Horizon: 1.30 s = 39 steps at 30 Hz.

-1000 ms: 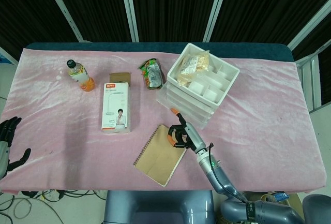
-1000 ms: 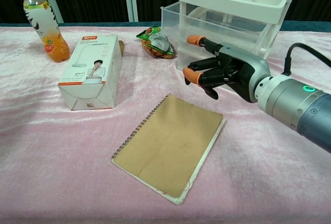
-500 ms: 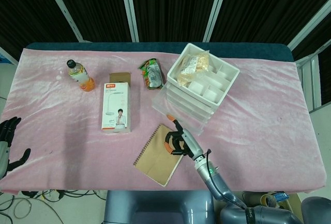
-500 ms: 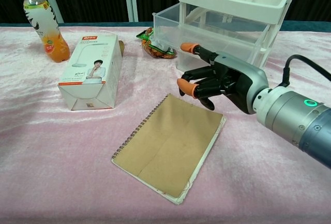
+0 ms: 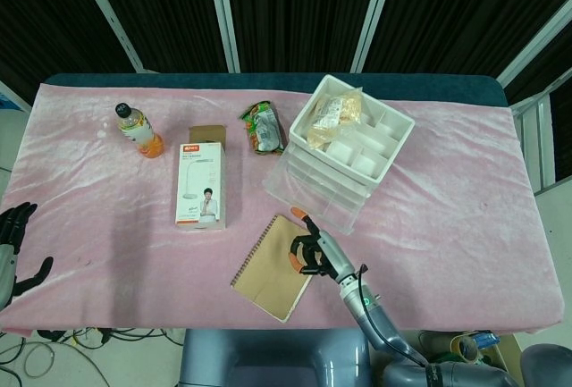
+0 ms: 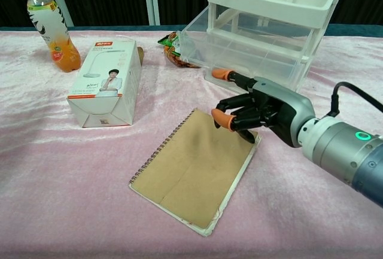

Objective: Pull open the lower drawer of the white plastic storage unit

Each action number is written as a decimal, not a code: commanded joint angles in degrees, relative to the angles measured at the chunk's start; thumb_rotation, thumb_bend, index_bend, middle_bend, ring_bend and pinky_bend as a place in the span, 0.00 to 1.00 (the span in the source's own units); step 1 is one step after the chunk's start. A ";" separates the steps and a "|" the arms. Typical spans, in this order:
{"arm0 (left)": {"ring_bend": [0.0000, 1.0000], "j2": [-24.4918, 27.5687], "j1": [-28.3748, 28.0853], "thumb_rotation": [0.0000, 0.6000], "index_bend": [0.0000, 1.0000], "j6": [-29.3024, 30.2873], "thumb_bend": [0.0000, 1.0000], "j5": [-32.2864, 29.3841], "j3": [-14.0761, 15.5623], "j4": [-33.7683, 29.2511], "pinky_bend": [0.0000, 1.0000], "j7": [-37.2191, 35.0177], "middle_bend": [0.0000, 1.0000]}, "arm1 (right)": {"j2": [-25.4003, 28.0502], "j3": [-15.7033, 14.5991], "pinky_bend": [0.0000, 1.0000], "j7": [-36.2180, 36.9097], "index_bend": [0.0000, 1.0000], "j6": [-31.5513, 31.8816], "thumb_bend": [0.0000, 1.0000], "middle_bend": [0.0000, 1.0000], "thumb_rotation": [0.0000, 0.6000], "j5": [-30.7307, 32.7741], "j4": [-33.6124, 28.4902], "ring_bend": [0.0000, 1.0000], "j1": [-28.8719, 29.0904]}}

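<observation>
1. Above the notebook (image 6: 194,172), the right robot hand (image 6: 254,109) hovers, fingers curled in, holding nothing.
2. Just behind it, the storage unit (image 6: 269,26) has its lower drawer (image 6: 236,46) pulled out.
3. At the bench (image 5: 89,226) edge, the left robot hand (image 5: 13,248) lies spread.

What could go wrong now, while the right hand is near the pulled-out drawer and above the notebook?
1. The drawer sticks far out of the storage unit; pulling more might drop it out.
2. The right hand, fingers curled, hovers low over the spiral notebook; sinking, it might drag it.
3. The snack packet lies beside the drawer's corner; a sideways shove could hit it.
</observation>
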 commanded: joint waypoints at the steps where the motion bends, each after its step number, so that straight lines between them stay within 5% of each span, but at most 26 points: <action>1: 0.05 -0.06 0.00 1.00 0.06 0.04 0.34 0.07 0.03 0.01 0.20 0.14 0.06 | 0.19 -1.63 0.81 0.30 0.06 -0.14 0.40 0.63 1.00 -0.62 0.01 0.78 -0.94; 15: 0.05 -0.20 0.07 1.00 0.06 0.09 0.34 -0.07 0.05 0.08 0.20 0.57 0.06 | 7.75 -6.75 0.81 4.66 0.08 -1.87 0.40 0.63 1.00 -4.82 -1.55 0.77 -3.86; 25: 0.05 -0.18 0.22 1.00 0.06 0.35 0.34 -0.04 0.10 -0.21 0.20 1.01 0.06 | 20.25 -9.84 0.77 8.46 0.10 -0.88 0.40 0.60 1.00 -5.19 -0.05 0.72 -7.92; 33: 0.05 -0.56 0.34 1.00 0.06 1.15 0.34 0.76 0.08 0.20 0.18 1.07 0.06 | 34.43 -12.72 0.43 11.87 0.08 -7.28 0.24 0.29 1.00 -4.02 2.55 0.49 -8.44; 39: 0.05 -0.69 0.34 1.00 0.06 1.09 0.34 0.86 0.21 0.21 0.15 1.73 0.06 | 35.29 -11.49 0.25 -2.03 0.05 5.05 0.15 0.11 1.00 -1.90 6.09 0.33 -13.57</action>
